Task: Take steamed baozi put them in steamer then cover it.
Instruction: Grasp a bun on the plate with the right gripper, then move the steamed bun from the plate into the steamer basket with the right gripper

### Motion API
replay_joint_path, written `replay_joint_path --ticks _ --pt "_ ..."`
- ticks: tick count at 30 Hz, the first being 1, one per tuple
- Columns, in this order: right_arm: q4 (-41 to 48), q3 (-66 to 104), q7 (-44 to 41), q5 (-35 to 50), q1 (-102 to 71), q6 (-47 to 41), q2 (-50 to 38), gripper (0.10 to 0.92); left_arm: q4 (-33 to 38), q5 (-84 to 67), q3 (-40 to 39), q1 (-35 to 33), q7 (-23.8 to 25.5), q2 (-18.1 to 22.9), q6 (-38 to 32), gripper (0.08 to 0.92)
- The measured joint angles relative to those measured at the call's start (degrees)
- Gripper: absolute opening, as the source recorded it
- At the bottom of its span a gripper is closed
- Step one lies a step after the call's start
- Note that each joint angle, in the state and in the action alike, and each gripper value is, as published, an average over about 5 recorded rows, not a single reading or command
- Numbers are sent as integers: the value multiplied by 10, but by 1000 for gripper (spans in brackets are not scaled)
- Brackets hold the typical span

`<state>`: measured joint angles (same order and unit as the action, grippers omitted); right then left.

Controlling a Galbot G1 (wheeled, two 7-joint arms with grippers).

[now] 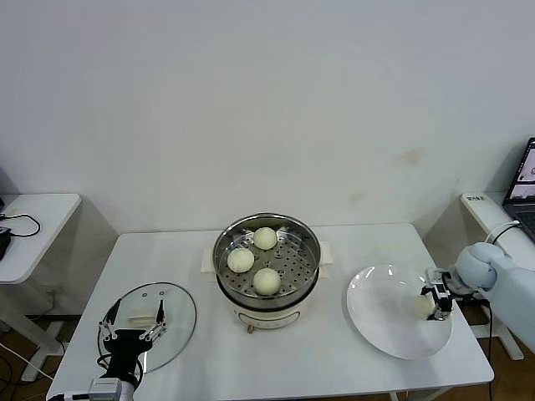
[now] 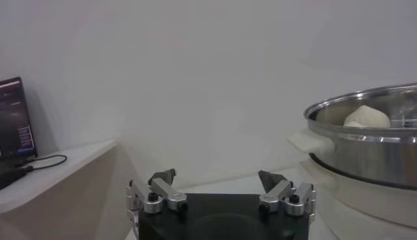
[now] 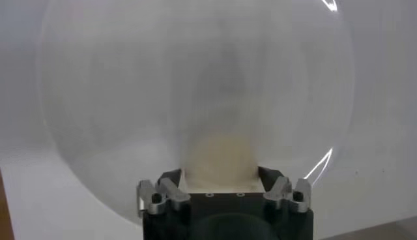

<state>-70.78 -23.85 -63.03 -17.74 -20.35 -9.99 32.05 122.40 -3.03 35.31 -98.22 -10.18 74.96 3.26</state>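
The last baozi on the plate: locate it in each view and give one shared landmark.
Head view: baozi on the white plate's right side, between the right claw's fingers.
Left wrist view: not in it; only a bun in the steamer shows.
Right wrist view: blurred cream shape just ahead of the claw.
Shared landmark: the white plate, head and right wrist views.

Left black two-fingered gripper: low at near left, fingers spread wide, idle.
Right black two-fingered gripper: reaching in from far right, fingers flanking something pale.
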Motion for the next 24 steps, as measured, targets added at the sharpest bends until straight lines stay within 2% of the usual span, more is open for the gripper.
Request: replay_joint_path --ticks 11,24 --pt "-16 -40 -15 26 58 -7 -16 596 0 0 -2 3 -2 -2 0 823" --pt "-57 -178 -14 123 264 -47 12 602 3 0 -7 7 -2 -6 0 823"
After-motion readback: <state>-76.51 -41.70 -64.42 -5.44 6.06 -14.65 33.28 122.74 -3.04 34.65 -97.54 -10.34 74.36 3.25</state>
